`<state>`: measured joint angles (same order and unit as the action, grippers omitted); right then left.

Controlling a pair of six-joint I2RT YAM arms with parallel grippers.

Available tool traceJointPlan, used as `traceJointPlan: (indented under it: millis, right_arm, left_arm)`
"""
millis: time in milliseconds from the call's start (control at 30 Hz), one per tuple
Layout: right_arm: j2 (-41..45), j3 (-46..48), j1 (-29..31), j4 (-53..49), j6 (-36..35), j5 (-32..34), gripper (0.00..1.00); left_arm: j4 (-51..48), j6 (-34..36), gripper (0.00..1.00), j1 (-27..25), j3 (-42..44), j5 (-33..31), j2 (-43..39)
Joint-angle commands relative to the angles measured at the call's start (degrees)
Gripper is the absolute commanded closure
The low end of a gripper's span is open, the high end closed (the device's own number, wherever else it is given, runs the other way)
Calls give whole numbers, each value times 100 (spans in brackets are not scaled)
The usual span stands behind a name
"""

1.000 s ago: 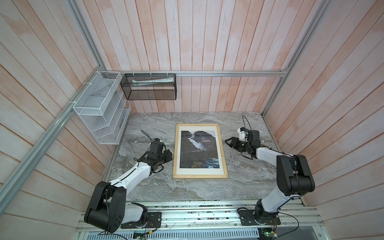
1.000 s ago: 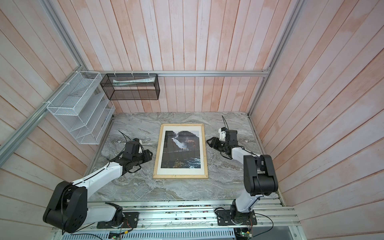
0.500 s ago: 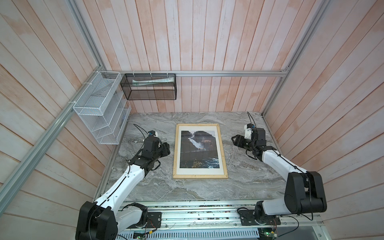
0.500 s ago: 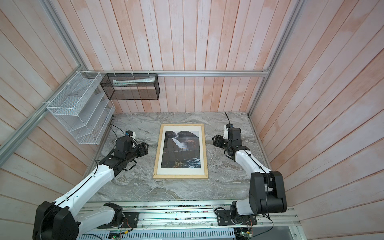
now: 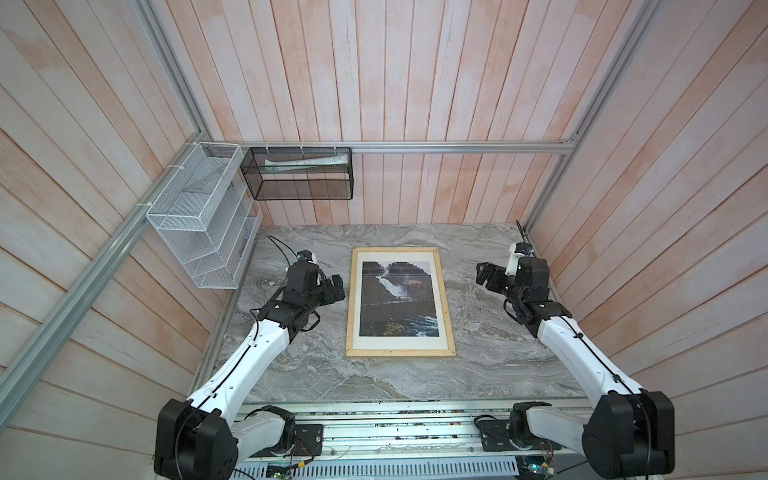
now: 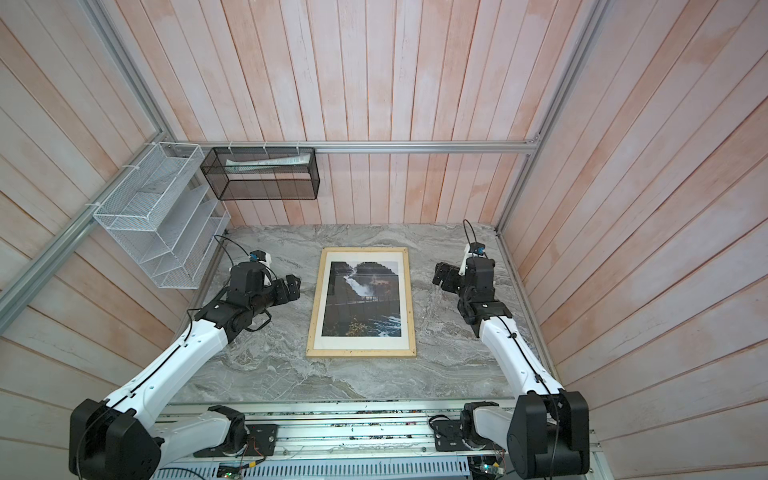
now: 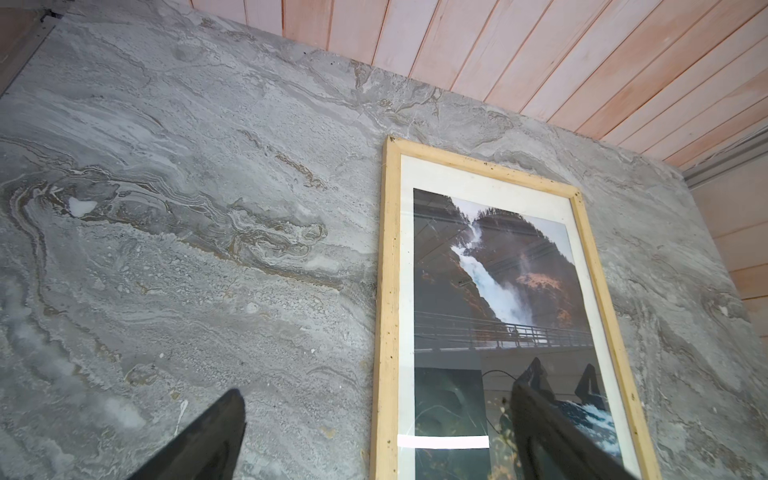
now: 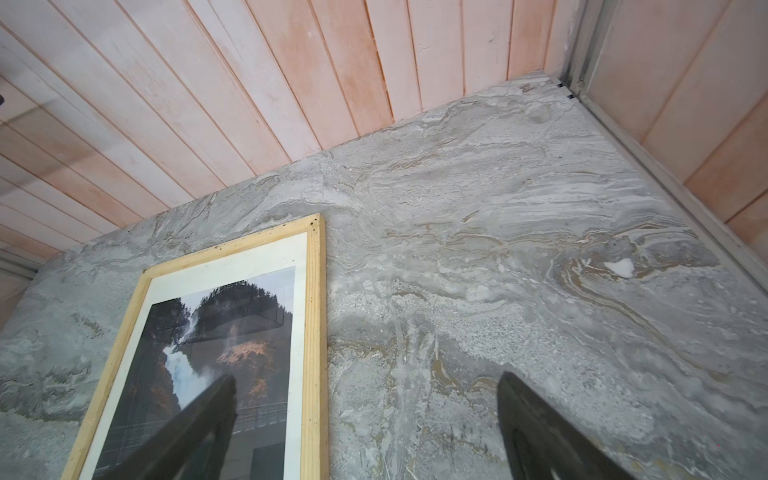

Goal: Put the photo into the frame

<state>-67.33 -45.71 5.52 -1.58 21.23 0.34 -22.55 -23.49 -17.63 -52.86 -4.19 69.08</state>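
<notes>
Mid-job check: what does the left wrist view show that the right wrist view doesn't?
Left wrist only: the left pincer, open and empty, its fingers mirrored in the frame's pane, a bright glare strip there, and most of the table on the left arm's side. Right wrist only: the right pincer, open and empty, and most of the table on the right arm's side. Both: the photo lying inside the frame under the pane, both long rails, the far rail, and the plank wall.
</notes>
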Motion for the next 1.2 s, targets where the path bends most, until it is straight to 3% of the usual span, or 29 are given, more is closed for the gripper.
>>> traceJointPlan:
  millis: [0, 133, 300, 500, 667, 867, 1000, 1100, 1167]
  right_arm:
    - [324, 221, -41, -219, 144, 511, 2]
    - [709, 494, -64, -93, 119, 348, 2]
    - [882, 619, -60, -48, -9, 92, 2]
    - [1023, 804, -52, 74, -131, 129, 2]
    - [1522, 1011, -51, 143, -273, 255, 2]
    - [1937, 1136, -54, 178, -260, 593, 2]
    - [2034, 1167, -58, 242, -282, 650, 2]
    - [2019, 1161, -57, 246, -287, 690, 2]
    - [1990, 1168, -60, 266, -285, 687, 2]
  left_arm:
    - [-526, 196, 0, 21, -334, -105, 368]
    - [-1157, 59, 0, 40, -854, -616, 1184]
    - [-1002, 186, 0, 48, -1007, -496, 1357]
    - [-395, 189, 0, 214, -848, -1552, 1157]
    - [966, 441, 0, 594, 8, -2241, 695]
    - [2654, 704, 0, 1428, 1177, -1587, 255]
    - [3754, 809, 0, 1565, 1950, -1689, 105]
    - [4217, 803, 0, 1823, 2246, -1029, 188]
    - [4361, 839, 0, 1859, 2317, -1048, 322]
